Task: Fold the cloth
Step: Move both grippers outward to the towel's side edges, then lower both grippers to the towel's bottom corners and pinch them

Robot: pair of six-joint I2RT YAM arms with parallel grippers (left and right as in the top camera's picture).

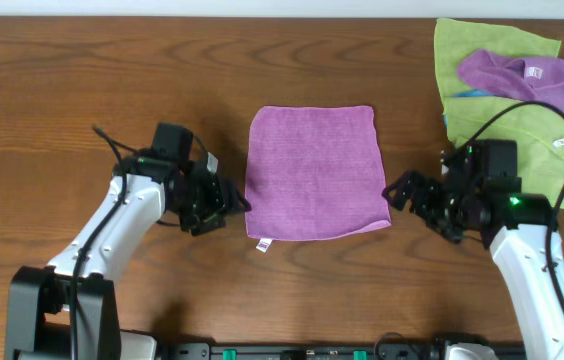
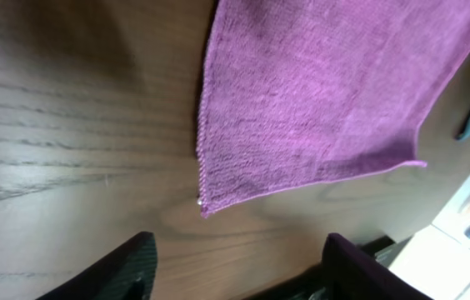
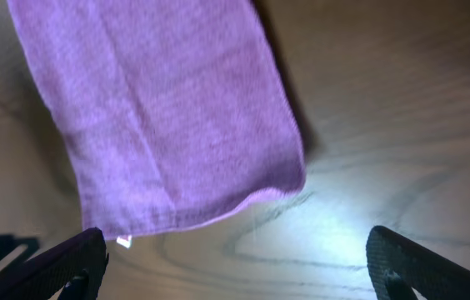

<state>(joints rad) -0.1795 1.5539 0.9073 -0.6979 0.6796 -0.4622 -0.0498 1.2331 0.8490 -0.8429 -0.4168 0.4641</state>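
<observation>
On my overhead feed, both arms are smooth white shell links (image 1: 112,225) joined by black motor housings (image 1: 172,145). A small green light (image 1: 514,202) glows near each wrist, and thin black cables (image 1: 522,105) loop off them. The matte black left gripper (image 1: 230,200) and right gripper (image 1: 394,192) look rubber-tipped, though the blur leaves me unsure.

No legible text or labels

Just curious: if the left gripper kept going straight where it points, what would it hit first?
Probably the purple cloth, near its tagged corner; the left gripper is open, its height above the table unclear.
</observation>
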